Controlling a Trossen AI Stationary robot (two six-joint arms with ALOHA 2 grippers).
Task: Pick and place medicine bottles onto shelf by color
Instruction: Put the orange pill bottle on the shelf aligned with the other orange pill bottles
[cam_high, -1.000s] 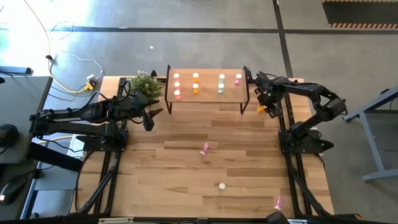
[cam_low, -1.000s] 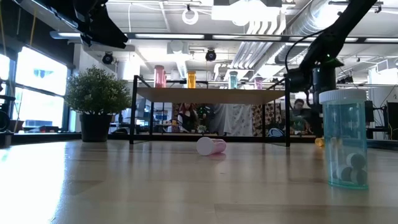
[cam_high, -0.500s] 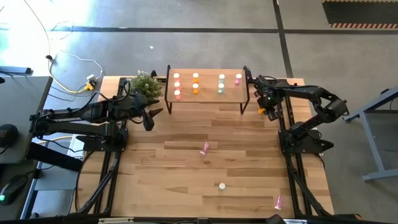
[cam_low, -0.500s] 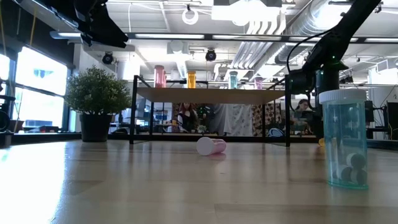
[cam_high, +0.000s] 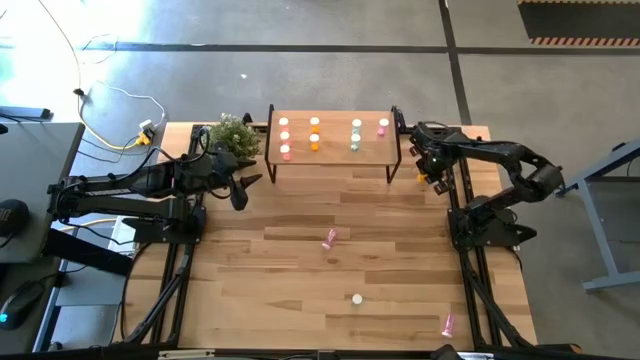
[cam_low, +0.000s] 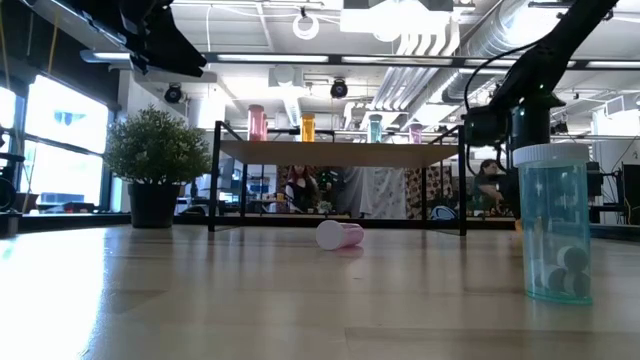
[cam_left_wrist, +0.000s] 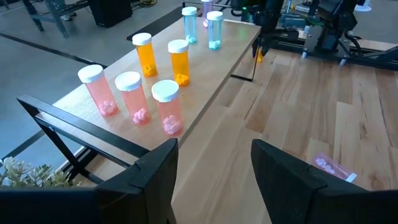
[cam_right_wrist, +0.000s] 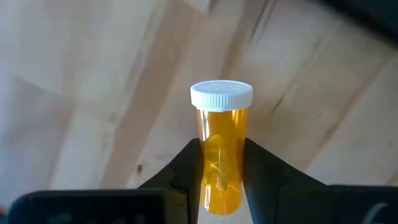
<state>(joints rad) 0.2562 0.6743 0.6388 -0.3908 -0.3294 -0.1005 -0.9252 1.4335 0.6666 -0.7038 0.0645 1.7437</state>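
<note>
right gripper (cam_right_wrist: 221, 163) just beside the shelf's (cam_high: 330, 150) right end, fingers pinched on an orange bottle (cam_right_wrist: 220, 140) lying there on the table. left gripper (cam_left_wrist: 214, 168) near the shelf's left end, fingers apart, holding nothing. pink, orange and green bottles (cam_left_wrist: 155, 81) standing on the shelf.

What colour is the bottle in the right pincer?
Orange bottle, white cap; clearest in the right wrist view.
</note>
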